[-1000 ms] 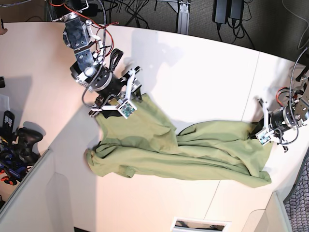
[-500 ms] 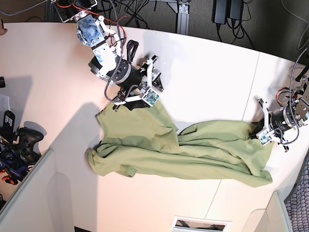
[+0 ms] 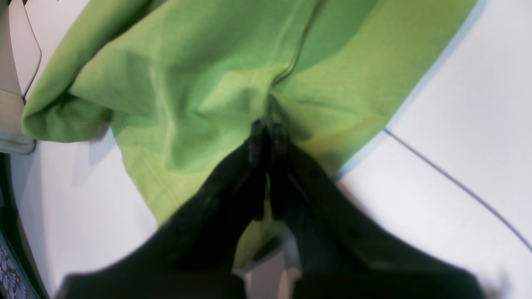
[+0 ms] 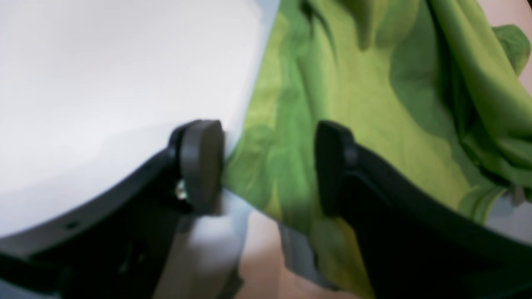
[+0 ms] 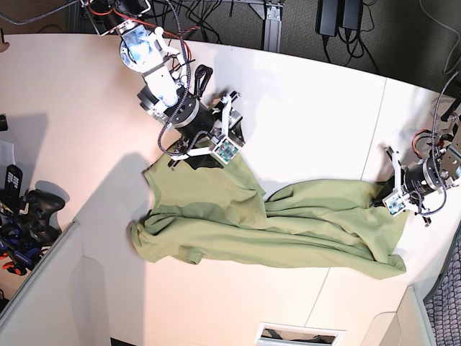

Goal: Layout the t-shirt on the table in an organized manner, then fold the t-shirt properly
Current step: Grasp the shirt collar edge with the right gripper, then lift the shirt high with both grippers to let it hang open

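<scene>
Your left gripper (image 3: 266,128) is clamped on a fold of the shirt (image 5: 274,223), its jaws pressed together with green cloth puckered between the tips; in the base view it sits at the shirt's right end, near the table's (image 5: 317,115) right edge. Your right gripper (image 4: 266,166) has its jaws spread wide and holds nothing; in its wrist view the shirt's edge runs between the two pads (image 4: 203,166), but whether either one touches cloth you cannot tell. In the base view this gripper sits at the shirt's upper left corner. The shirt lies across the middle of the table as a long, wrinkled band, broader at the left and rumpled into folds toward the right. Its lower hem runs well back from the table's front edge. You have bare white tabletop above the shirt and to its upper left. A thin dark seam (image 3: 457,187) crosses the table just beside your left gripper
</scene>
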{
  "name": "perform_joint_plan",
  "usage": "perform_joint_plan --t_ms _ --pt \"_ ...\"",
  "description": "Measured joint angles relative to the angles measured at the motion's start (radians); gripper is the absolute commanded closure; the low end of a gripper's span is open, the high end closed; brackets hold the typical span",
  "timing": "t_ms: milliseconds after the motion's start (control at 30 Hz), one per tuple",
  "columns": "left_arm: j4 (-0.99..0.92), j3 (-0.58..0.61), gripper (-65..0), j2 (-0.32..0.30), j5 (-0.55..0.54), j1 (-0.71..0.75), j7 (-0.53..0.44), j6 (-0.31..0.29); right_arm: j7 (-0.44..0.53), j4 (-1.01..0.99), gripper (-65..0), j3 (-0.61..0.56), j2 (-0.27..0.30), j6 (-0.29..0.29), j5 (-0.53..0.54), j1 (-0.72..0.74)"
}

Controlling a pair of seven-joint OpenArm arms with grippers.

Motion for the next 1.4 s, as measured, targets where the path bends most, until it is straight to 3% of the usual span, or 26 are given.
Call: perform_joint_plan --t_ms 200,267,367,467,600,733,767,1067,1400 --pt "0.000 0.000 0.0 0.000 0.000 0.000 0.000 0.000 0.059 -0.052 -35.1 0.001 -0.003 -0.006 -0.009 0.006" --pt "0.000 0.000 0.0 0.000 0.000 0.000 0.000 0.000 0.059 -0.061 -26.8 -0.001 -0.003 -0.005 -0.009 0.006" --pt "0.000 0.000 0.0 0.000 0.000 0.000 0.000 0.000 0.060 -0.064 -8.6 -0.005 -0.005 -0.006 -0.015 0.005" --pt "0.000 0.000 0.0 0.000 0.000 0.000 0.000 0.000 0.060 -0.065 0.0 -0.007 -0.005 -0.005 -0.021 0.005" --pt "0.000 0.000 0.0 0.000 0.000 0.000 0.000 0.000 0.061 -0.065 0.0 -0.007 -0.005 -0.016 -0.085 0.005" --pt "0.000 0.000 0.0 0.000 0.000 0.000 0.000 0.000 0.042 -0.070 0.0 -0.008 -0.005 -0.131 -0.134 0.005" --pt "0.000 0.000 0.0 0.000 0.000 0.000 0.000 0.000 0.040 -0.071 0.0 -0.007 -0.004 -0.137 -0.141 0.005" --pt "0.078 0.000 0.0 -0.035 -0.018 0.005 -0.058 -0.004 -0.030 0.058 0.0 -0.006 0.003 -0.119 -0.143 -0.019" --pt "0.158 -0.126 0.0 -0.070 -0.052 0.004 -0.027 -0.004 -0.068 0.166 0.0 0.179 0.009 -0.114 -0.112 0.063"
